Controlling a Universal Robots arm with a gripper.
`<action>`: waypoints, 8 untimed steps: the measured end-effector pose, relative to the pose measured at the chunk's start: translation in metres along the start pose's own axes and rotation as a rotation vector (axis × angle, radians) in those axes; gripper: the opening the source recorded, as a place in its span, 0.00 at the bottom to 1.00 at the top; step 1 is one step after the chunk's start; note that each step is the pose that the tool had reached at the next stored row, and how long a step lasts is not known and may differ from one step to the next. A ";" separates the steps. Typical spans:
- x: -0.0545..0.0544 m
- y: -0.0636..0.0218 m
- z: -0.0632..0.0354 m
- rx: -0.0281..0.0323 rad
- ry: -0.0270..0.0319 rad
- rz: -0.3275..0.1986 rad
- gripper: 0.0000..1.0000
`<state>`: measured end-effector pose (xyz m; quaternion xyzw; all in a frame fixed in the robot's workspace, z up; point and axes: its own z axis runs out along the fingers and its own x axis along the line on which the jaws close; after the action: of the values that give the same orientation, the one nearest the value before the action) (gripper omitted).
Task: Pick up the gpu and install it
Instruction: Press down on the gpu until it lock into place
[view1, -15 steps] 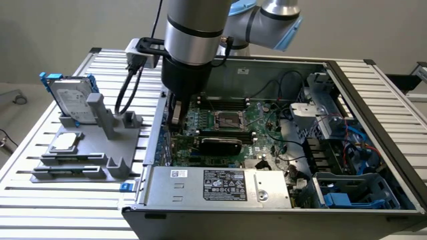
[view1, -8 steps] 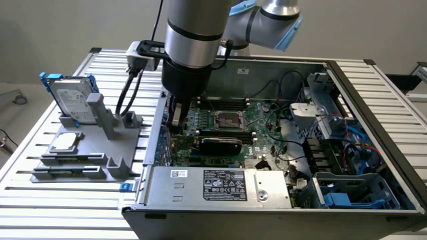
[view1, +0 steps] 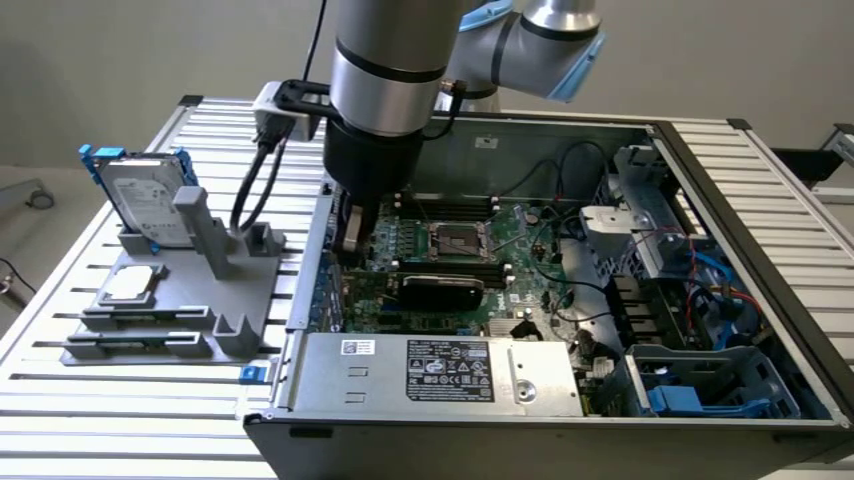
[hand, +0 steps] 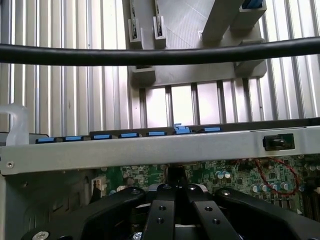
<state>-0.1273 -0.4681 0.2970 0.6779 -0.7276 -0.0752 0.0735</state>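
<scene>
We look down past the gripper, whose black linkages fan out to either side while the jaws stand drawn together at the middle. Whether they hold anything we cannot tell. Beyond them lies the green motherboard, dotted with small capacitors and crossed by a thin red wire. The computer case's grey metal rail runs across the view, carrying a row of blue slot clips (one of them sticks up). Past it we see the slatted aluminium worktop and a grey holder. A black cable crosses in front.
</scene>
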 end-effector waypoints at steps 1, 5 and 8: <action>0.000 0.0000 0.0000 -0.0020 -0.0001 0.001 0.11; -0.002 0.0000 0.0000 -0.0052 -0.0001 0.003 0.11; -0.003 0.0002 0.0001 -0.0055 -0.0004 0.003 0.11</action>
<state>-0.1273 -0.4652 0.2969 0.6765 -0.7285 -0.0772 0.0754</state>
